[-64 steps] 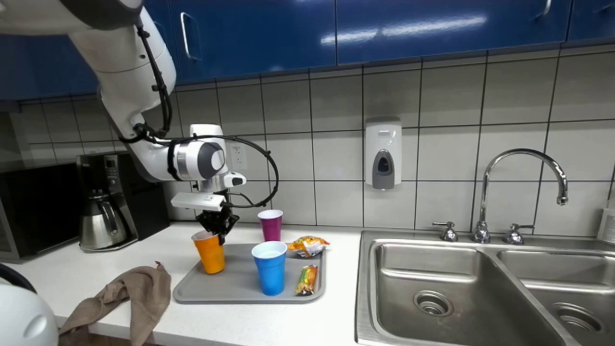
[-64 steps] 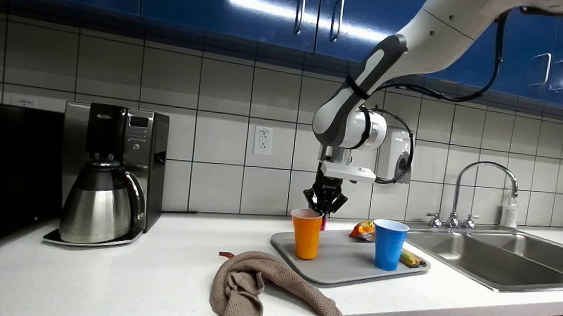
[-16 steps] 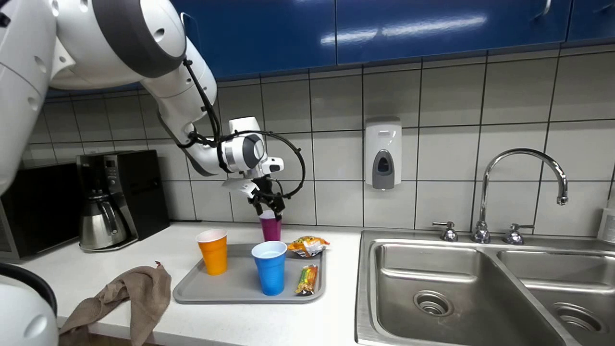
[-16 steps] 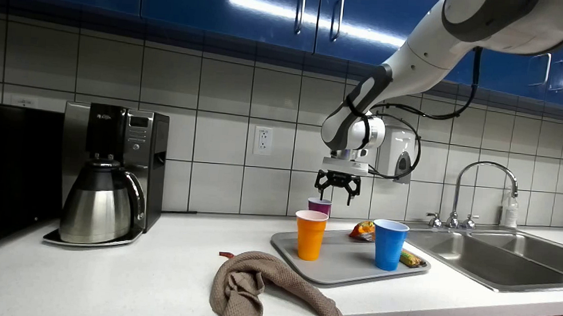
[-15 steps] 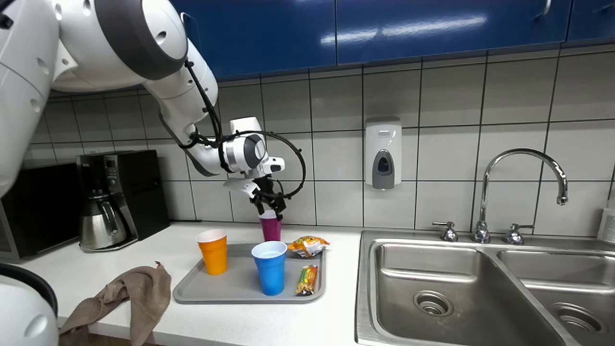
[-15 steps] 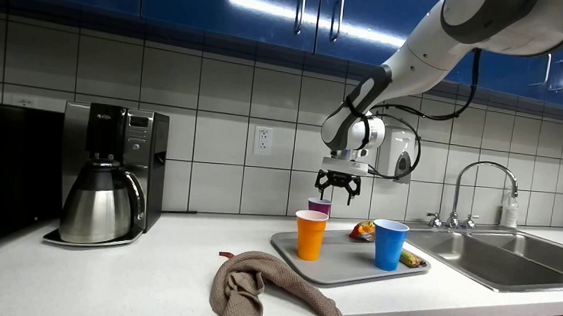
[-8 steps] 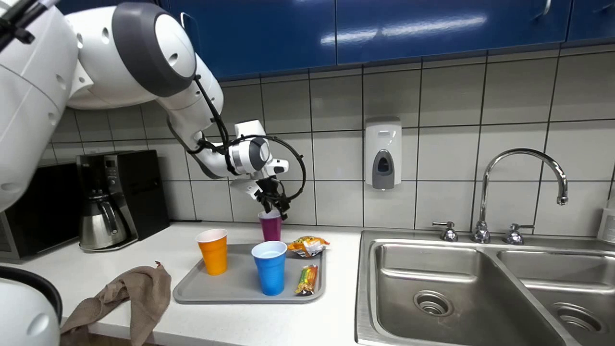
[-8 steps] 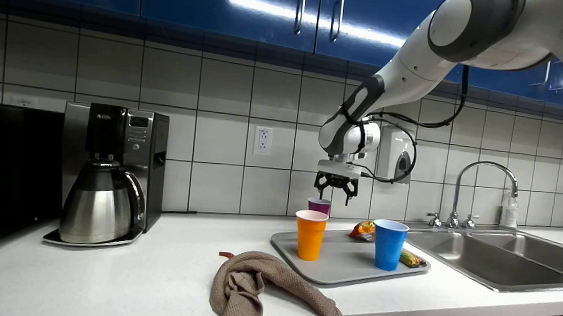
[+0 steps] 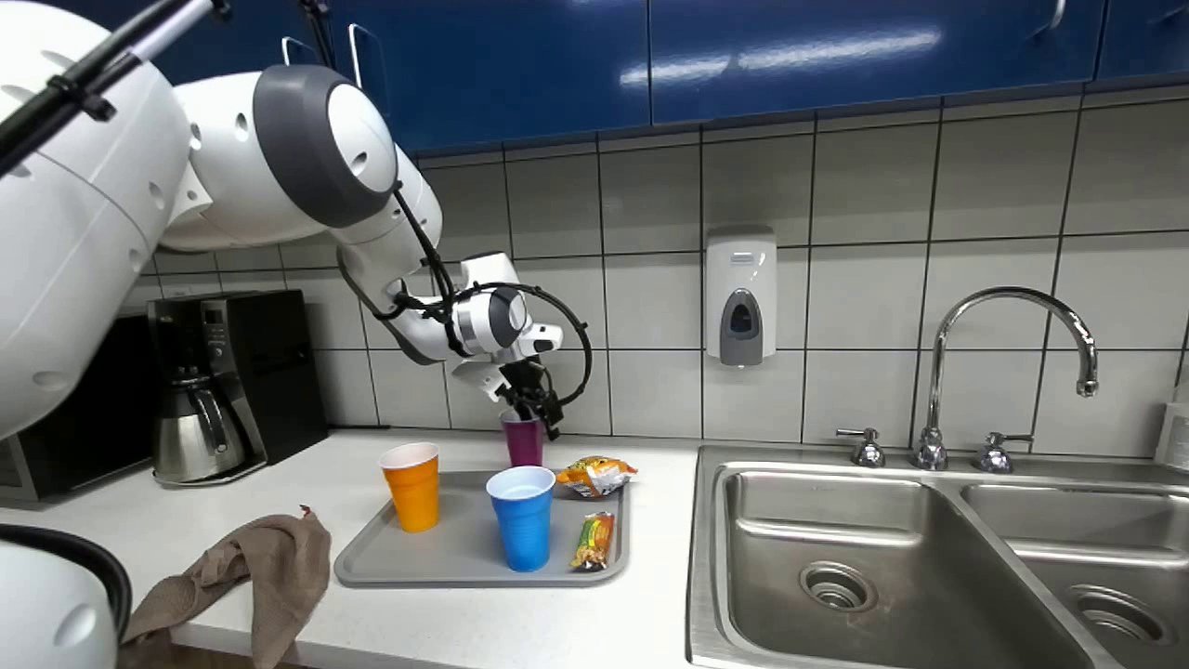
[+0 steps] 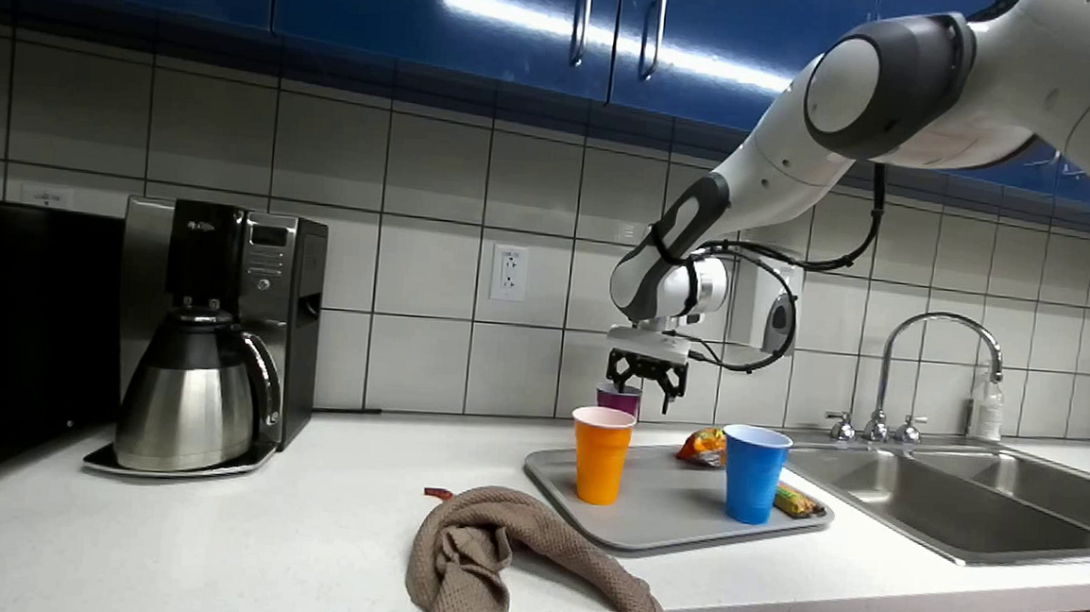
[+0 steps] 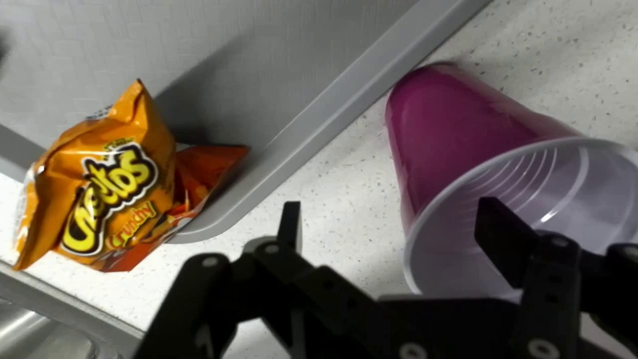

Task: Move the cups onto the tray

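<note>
The purple cup (image 11: 438, 134) with a white rim stands upright on the counter, its base right beside the rim of the grey tray (image 9: 464, 557). My gripper (image 11: 391, 212) is open over it. In the wrist view one of its fingers (image 11: 501, 239) reaches over the cup's mouth, apparently inside the rim, while the opposite fingertip is outside, with bare counter between it and the cup wall. On the tray the orange cup (image 10: 600, 465) and the blue cup (image 10: 754, 475) stand upright, apart from each other, in both exterior views.
An orange snack bag (image 11: 109, 194) lies across the tray's corner, and a small wrapped bar (image 9: 593, 542) lies on the tray. A brown cloth (image 9: 269, 562) hangs over the counter edge. The steel sink (image 9: 836, 520) and coffee pot (image 10: 198, 408) flank the area; a tiled wall rises behind.
Earlier the gripper was at the orange cup, which leaned; that cup now stands free and upright. The gripper moved over to the purple cup and has come lower over the last second.
</note>
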